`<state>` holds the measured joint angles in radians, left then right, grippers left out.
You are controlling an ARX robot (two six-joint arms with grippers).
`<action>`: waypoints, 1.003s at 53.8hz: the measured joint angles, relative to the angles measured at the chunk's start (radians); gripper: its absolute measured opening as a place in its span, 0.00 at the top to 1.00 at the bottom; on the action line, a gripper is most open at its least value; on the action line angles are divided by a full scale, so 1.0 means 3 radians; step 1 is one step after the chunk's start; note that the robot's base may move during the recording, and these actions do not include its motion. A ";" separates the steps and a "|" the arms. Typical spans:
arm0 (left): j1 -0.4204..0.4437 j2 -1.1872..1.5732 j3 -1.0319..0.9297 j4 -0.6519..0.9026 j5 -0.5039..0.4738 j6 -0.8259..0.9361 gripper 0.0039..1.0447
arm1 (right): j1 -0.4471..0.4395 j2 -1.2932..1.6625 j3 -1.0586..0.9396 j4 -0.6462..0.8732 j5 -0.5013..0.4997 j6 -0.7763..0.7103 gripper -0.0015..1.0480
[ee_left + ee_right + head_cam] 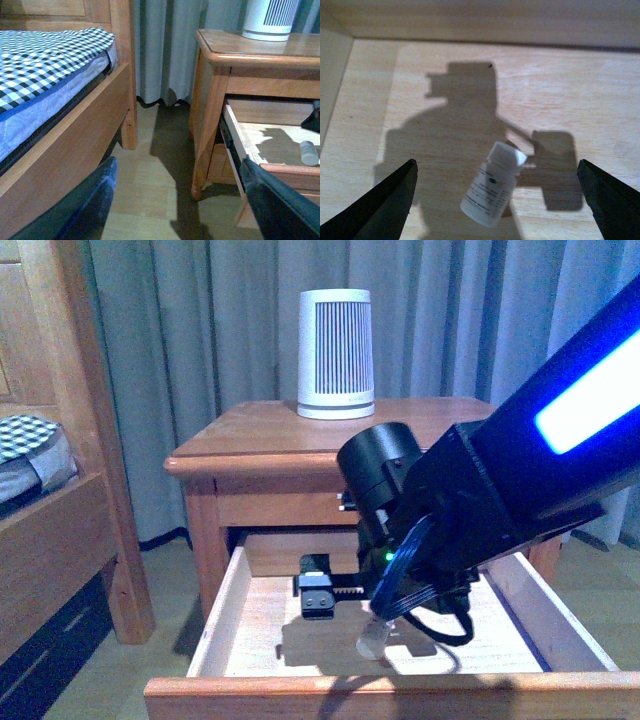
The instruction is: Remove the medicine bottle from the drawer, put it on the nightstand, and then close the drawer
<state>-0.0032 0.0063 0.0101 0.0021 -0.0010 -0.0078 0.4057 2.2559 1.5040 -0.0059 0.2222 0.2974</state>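
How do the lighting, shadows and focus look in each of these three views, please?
Front view: bluish cast, and the arm's light strip glares white. Right wrist view: a hard-edged shadow lies on the drawer floor around the bottle, whose label print is too blurred to read. Left wrist view: the near fingers are dark and soft; the nightstand is sharper.

Medicine bottle (372,641) in drawer (218,615)

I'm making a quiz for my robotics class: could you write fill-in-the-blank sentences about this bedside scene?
1. The medicine bottle lies on its ___ inside the drawer.
2. The right claw over it is ___.
3. The ribbed device on the nightstand is coloured ___.
Missing: side; open; white.
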 joint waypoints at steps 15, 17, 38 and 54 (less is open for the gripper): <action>-0.0001 0.0000 0.0000 0.0000 0.0000 0.0004 0.06 | 0.0135 0.0537 0.0506 -0.0212 0.0126 0.0181 0.07; 0.0000 0.0000 0.0000 0.0000 0.0000 0.0004 0.06 | 0.0141 0.0566 0.0529 -0.0237 0.0156 0.0191 0.07; -0.0001 0.0000 0.0000 0.0000 0.0000 0.0004 0.06 | 0.0112 0.0486 0.0312 -0.0123 0.0254 0.0357 0.51; 0.0000 0.0000 0.0000 0.0000 0.0000 0.0004 0.06 | -0.0005 0.0069 -0.0285 0.0285 0.0029 0.0276 0.71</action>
<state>-0.0032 0.0063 0.0101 0.0021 -0.0010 -0.0067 0.4042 2.2765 1.4185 0.0795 0.2310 0.3801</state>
